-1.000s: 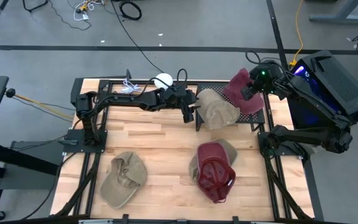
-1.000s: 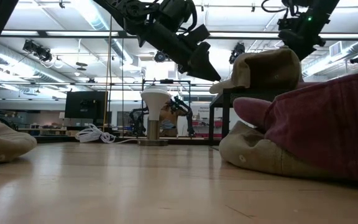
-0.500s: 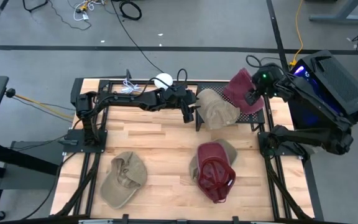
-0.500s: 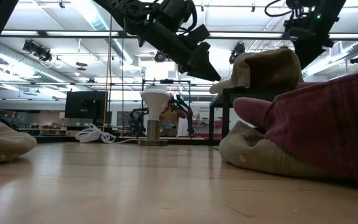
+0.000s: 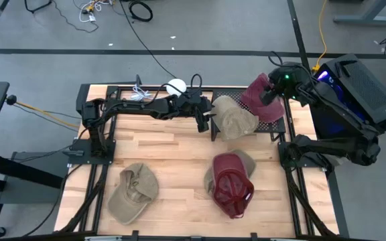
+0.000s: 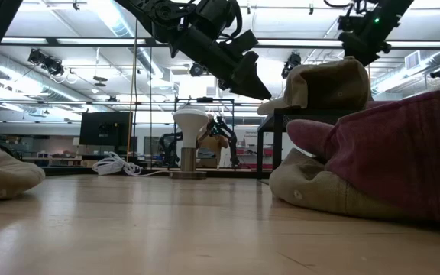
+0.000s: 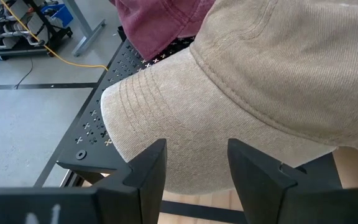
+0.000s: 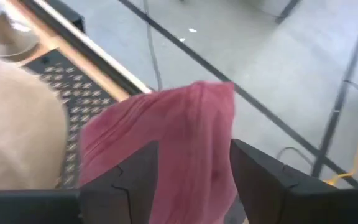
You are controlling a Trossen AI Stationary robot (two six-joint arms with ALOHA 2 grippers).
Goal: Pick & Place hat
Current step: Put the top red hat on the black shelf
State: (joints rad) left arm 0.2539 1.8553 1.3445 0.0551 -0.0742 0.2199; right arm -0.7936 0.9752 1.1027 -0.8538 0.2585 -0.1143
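Note:
A tan hat (image 5: 236, 115) and a maroon hat (image 5: 254, 94) sit on the black perforated rack (image 5: 226, 92) at the table's far edge. The tan hat's brim (image 7: 166, 124) juts over the rack's edge. My left gripper (image 5: 208, 122) hangs open just in front of that brim, its fingertips (image 7: 157, 152) level with it. My right gripper (image 5: 268, 96) is open above the maroon hat, one finger on either side of its raised crown (image 8: 194, 118). My left gripper stands at the tan hat's brim edge (image 7: 191, 180), slanting down from the table's left. I cannot tell whether it touches the brim. My right gripper has a finger (image 8: 135, 174) on each side of the maroon hat's raised crown (image 8: 197, 162). I cannot tell whether it touches the crown.
On the table lie a second tan hat (image 5: 134, 191) at near left and a second maroon hat (image 5: 233, 191) resting on a third tan one (image 5: 246, 161) at near right. A white lamp-like object (image 5: 175, 87) and a white cord (image 5: 139, 94) sit at the far edge.
My right gripper dipped a little toward the table's near edge, then came back up and toward the far edge, tipping slightly. The maroon hat on the rack has stayed where it was.

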